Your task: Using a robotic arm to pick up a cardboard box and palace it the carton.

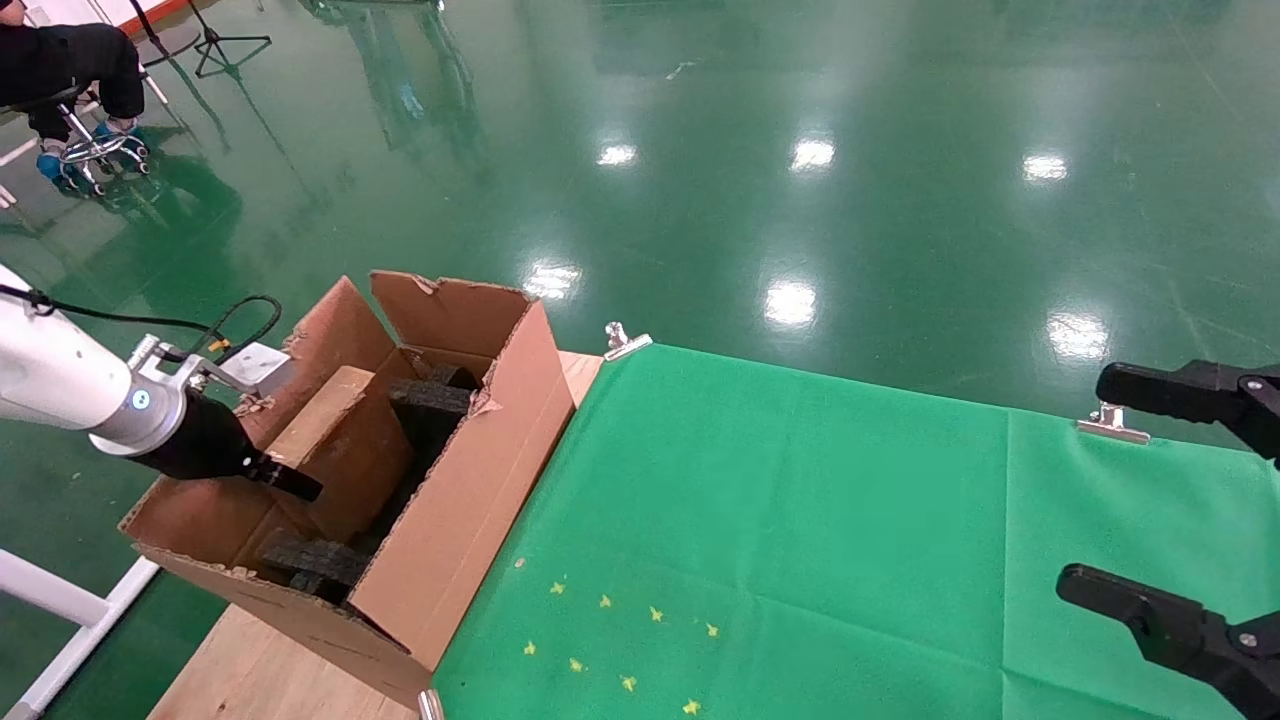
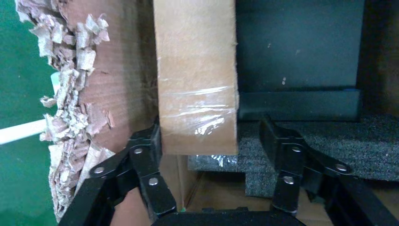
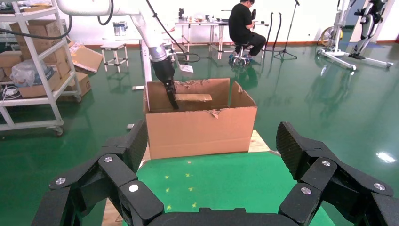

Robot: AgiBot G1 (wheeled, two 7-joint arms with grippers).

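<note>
While one left hand (image 1: 300,485) hangs spread, seemingly inside one carton (image 1: 470,480), one cardboard box (image 2: 196,75) stands there.

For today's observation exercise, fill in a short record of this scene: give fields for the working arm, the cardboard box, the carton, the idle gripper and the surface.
Working arm: the robotic arm, the robot's left, reaches into the carton from its outer side
Left gripper: fingers open, spread either side of the cardboard box end, not clamped
Cardboard box: slim, taped, inside the carton, leaning against black foam blocks
Carton: flaps raised, edges torn, at the table's left end
Right gripper: open, idle over the table's right side
Surface: green cloth, clipped at the far edge
</note>
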